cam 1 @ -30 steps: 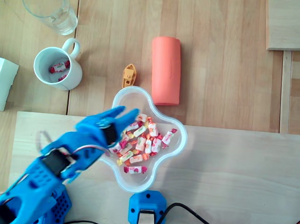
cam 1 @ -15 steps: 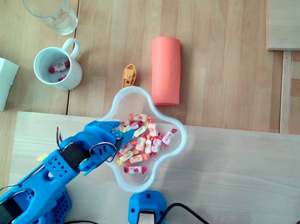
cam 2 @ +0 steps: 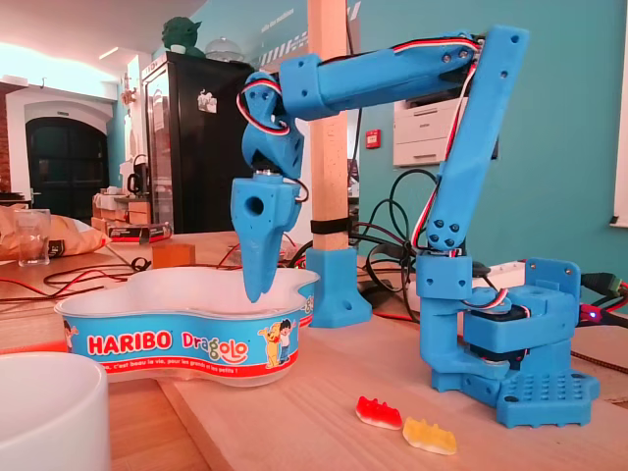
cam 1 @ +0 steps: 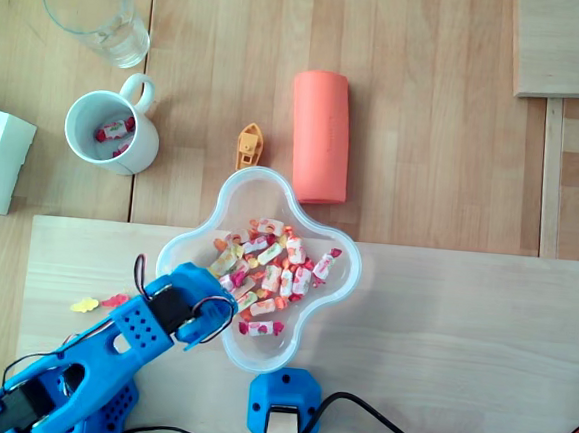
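Pale wooden boards carry a clear, lobed Haribo bowl (cam 2: 186, 345) of glossy wrapped sweets (cam 1: 278, 266); its printed wall screens them in the fixed view. Blue printed gripper (cam 2: 254, 287) points straight down inside the bowl's rim. Its fingers merge into one wedge, so gap and grip cannot be told. Two gummies (cam 2: 404, 424) lie nearby.

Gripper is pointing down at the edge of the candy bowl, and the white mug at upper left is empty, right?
Not quite. The white mug is not empty: the overhead view shows a couple of wrapped candies inside it. The rest holds: the gripper points down at the edge of the candy bowl.
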You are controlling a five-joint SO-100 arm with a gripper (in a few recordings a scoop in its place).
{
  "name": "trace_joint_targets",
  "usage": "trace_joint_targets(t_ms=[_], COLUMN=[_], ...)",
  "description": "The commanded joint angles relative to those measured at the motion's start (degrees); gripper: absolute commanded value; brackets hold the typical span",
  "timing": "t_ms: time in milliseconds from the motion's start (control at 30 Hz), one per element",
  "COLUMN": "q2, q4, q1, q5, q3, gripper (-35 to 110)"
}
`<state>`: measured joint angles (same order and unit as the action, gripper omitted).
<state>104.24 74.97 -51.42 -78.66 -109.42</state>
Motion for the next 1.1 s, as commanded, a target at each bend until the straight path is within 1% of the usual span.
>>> trace_joint_targets(t_ms=[0,467,667,1067], q2=[0.09,-0.97,-6.77,-9.14], q4=[-0.35,-0.44,-0.53,-0.62], q1=[-0.97,-0.26,-0.26,-0.18], q5=[-1.41,-7.56,-9.93,-10.46], q3=[0.18,-0.79,-0.09,0.62], gripper=[18,18,18,18])
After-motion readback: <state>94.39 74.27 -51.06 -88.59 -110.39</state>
